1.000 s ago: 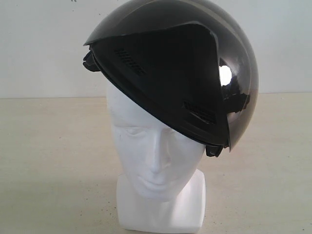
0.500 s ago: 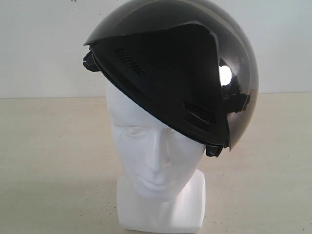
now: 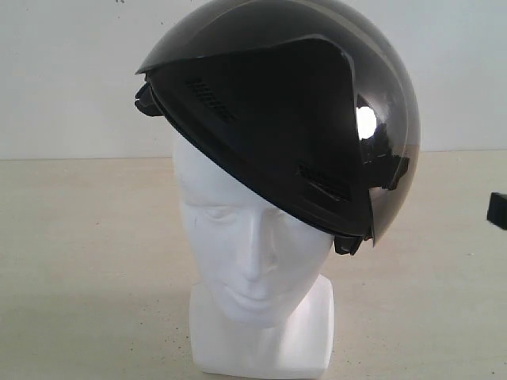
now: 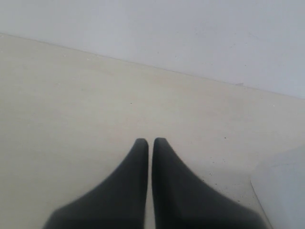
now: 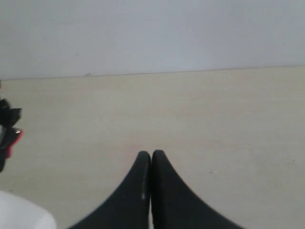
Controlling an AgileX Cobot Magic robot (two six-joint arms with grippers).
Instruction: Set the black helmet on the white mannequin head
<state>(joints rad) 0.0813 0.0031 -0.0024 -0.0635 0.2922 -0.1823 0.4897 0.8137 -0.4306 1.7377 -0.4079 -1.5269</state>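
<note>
The black helmet (image 3: 277, 111) sits on the white mannequin head (image 3: 245, 253), tilted so its rim runs low on the right and high on the left, above the brow; the tinted visor (image 3: 392, 150) wraps its right side. Neither gripper touches it. My left gripper (image 4: 150, 140) is shut and empty over bare tabletop, with a white edge of the mannequin head (image 4: 281, 191) beside it. My right gripper (image 5: 151, 152) is shut and empty too. A black piece of the right arm (image 3: 497, 210) shows at the right edge of the exterior view.
A pale beige tabletop (image 3: 79, 253) runs back to a white wall (image 3: 63, 71). In the right wrist view a black and red part (image 5: 7, 133) shows at the frame edge above a white shape (image 5: 19, 214).
A black piece of the right arm has come into the exterior view at its right edge. The helmet and the head have not moved.
</note>
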